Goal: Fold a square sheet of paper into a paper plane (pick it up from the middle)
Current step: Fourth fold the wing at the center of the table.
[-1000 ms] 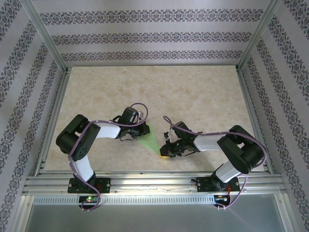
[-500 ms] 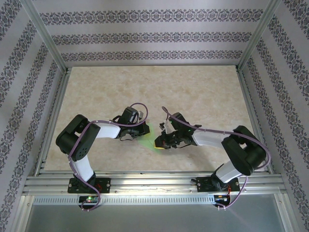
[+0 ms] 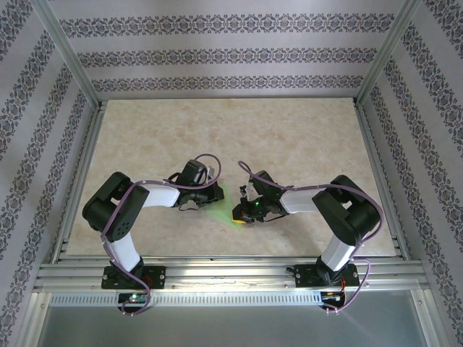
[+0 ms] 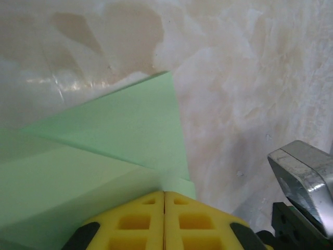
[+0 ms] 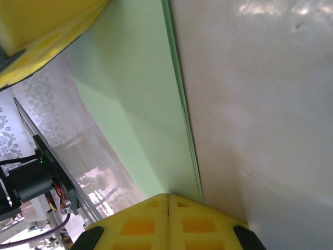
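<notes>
The pale green sheet of paper (image 3: 226,205), folded into several layers, lies between the two grippers near the front middle of the table. In the left wrist view the paper (image 4: 119,130) shows a diagonal crease running down to my left gripper (image 4: 165,195), whose yellow jaws are pressed together on it. In the right wrist view the paper (image 5: 140,104) stands on its stacked edges and runs from my right gripper (image 5: 168,198), shut on it, up to the left gripper's yellow pads (image 5: 41,31). From above, the left gripper (image 3: 218,196) and right gripper (image 3: 238,212) nearly touch.
The beige marbled table (image 3: 289,137) stretches open behind and beside the arms. Aluminium rails (image 3: 231,269) run along the front edge and patterned walls close in the sides. A grey metal block (image 4: 307,177) sits close at the right of the left wrist view.
My right gripper has swung left and away from the front edge toward the left gripper, bringing the paper's tip with it. The flat green triangle is still nearly the same size. The left gripper stayed put.
</notes>
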`<state>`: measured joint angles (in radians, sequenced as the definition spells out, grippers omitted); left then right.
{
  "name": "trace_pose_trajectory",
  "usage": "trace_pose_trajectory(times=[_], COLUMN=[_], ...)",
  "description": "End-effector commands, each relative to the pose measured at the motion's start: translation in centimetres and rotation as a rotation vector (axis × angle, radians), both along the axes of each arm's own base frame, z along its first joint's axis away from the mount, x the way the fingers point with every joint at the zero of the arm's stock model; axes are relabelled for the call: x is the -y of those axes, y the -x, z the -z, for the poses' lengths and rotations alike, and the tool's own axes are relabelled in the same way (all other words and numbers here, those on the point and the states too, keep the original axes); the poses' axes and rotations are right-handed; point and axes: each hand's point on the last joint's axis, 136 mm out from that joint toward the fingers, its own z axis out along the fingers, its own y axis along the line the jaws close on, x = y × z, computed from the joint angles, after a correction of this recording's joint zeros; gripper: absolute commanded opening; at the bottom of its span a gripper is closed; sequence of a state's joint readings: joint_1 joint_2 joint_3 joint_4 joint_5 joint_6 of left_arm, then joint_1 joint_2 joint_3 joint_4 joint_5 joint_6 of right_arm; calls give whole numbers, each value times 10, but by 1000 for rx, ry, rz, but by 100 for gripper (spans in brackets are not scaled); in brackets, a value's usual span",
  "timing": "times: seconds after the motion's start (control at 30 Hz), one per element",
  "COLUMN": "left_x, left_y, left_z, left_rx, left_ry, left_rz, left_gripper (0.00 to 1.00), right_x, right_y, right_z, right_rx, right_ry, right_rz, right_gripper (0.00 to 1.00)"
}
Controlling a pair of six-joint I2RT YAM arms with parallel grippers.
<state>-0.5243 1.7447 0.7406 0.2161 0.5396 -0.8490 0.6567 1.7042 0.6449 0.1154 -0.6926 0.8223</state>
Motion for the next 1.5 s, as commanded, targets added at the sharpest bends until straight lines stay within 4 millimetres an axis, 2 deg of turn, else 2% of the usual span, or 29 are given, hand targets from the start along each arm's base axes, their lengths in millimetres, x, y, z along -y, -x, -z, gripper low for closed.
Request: trace_pose_trajectory(times=[0.0, 0.07, 0.13, 0.33, 0.47, 0.7, 0.83, 1.23, 1.37, 1.47], left_x=[3, 4, 6, 20, 24, 6, -8, -45, -56, -57], left_y=[0, 2, 8, 36, 44, 54, 49, 13, -4, -12], left_z=[-35, -45, -46, -21, -7, 21, 26, 14, 8, -4], left_rx=[27, 43, 34, -43, -66, -88, -84, -85, -88, -63], left_ry=[60, 56, 52, 33, 26, -70, -121, -124, -109, -93], left_rz=[10, 12, 14, 37, 39, 49, 6, -103, -130, -131], left_gripper=[9, 10, 9, 2, 2, 3, 3, 7, 8, 7], right_x=[29, 30, 30, 28, 28, 29, 33, 34, 34, 35], right_y=[22, 22, 21, 18, 19, 20, 24, 31, 33, 32], right_z=[36, 38, 37, 33, 34, 38, 40, 43, 44, 43], right_rx=[-68, -72, -71, -64, -66, -75, -82, -97, -102, -101], right_ry=[145, 154, 152, 152, 154, 158, 168, 167, 166, 165], right_rz=[22, 24, 24, 22, 20, 19, 16, -4, -9, -9], right_gripper=[0, 0, 0, 0, 0, 0, 0, 0, 0, 0])
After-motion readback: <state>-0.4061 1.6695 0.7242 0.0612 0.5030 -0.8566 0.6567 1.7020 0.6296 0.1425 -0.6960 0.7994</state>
